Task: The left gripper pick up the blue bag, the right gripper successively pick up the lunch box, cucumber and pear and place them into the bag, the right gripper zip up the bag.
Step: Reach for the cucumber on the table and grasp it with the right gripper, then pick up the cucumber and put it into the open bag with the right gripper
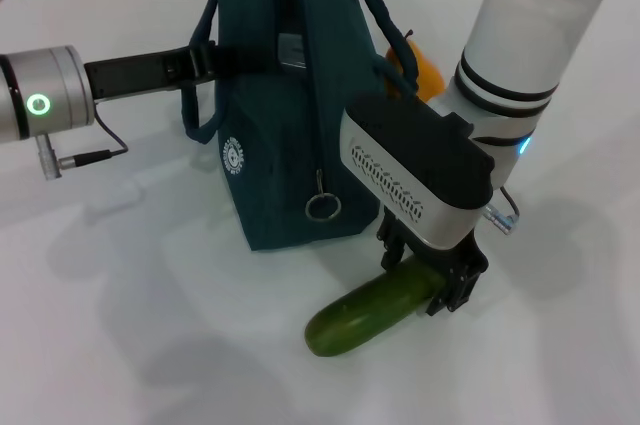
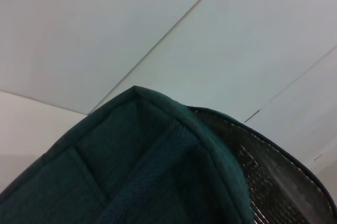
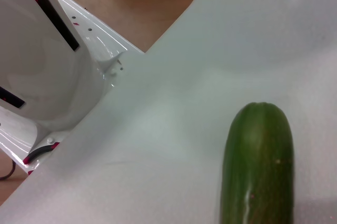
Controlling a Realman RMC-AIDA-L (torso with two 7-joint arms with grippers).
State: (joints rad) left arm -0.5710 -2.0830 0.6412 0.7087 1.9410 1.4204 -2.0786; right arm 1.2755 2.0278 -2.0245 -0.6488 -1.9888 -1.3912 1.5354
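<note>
Straddling the cucumber (image 1: 372,312) near 1 end, my right gripper (image 1: 432,280) has 2 fingers on either side of it, not yet pinching; its long axis runs toward me and leftward on the table (image 1: 150,325). My left gripper (image 1: 195,63) holds the blue bag (image 1: 275,145) upright just behind.

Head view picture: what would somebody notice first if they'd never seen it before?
Probably the blue bag standing in the middle of the white table, with the left gripper at its handle. Right in front, the right gripper straddles a green cucumber lying on the table, and an orange pear peeks from behind.
</note>
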